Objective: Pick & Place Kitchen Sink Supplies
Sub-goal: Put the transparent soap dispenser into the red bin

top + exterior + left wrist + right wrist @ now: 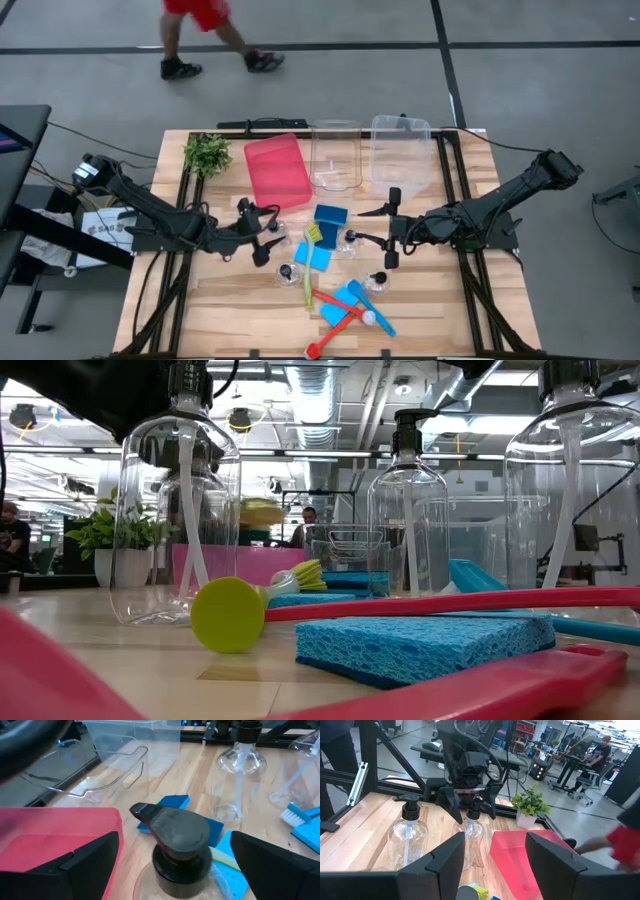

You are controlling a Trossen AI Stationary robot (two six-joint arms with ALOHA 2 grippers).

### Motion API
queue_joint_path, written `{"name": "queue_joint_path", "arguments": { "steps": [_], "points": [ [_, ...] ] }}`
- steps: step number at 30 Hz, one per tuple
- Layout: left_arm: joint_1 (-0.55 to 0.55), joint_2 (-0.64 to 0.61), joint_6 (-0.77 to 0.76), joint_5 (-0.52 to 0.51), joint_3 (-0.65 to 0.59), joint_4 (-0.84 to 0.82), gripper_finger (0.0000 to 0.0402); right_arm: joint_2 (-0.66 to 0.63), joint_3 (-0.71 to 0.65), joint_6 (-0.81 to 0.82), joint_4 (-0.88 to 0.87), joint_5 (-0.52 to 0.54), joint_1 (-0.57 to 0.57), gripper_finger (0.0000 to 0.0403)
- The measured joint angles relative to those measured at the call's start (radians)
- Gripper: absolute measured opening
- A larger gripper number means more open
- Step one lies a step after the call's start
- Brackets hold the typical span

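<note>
We hold our left gripper [170,855] spread wide around a clear pump bottle [175,845], its black pump head between the fingers, gripping nothing, just beside the red bin [277,168]. Our right gripper [495,860] hangs half spread and empty, facing that bottle. Blue sponges [330,216] and brushes [310,270] lie between the claws.

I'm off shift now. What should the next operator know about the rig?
Left gripper: jaws wide open, either side of a pump bottle's black top by the red bin; not gripped yet.
Right gripper: jaws apart, empty, near the table's middle.
Supplies: other bottles, blue sponges and brushes all lie on the table.
Done: nothing binned; both clear bins look empty.
Left: every item.
</note>
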Motion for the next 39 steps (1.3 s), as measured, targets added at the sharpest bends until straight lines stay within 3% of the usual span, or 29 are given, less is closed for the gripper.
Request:
{"name": "queue_joint_path", "arguments": {
  "steps": [21, 39],
  "points": [
    [0.032, 0.0, 0.005, 0.085, 0.0, 0.001, 0.0383, 0.0, 0.0, 0.0, 0.0, 0.0, 0.0, 0.0199],
    [0.032, 0.0, 0.008, 0.073, 0.0, 0.001, 0.0383, 0.0, 0.0, 0.0, 0.0, 0.0, 0.0, 0.0193]
  ]
}}
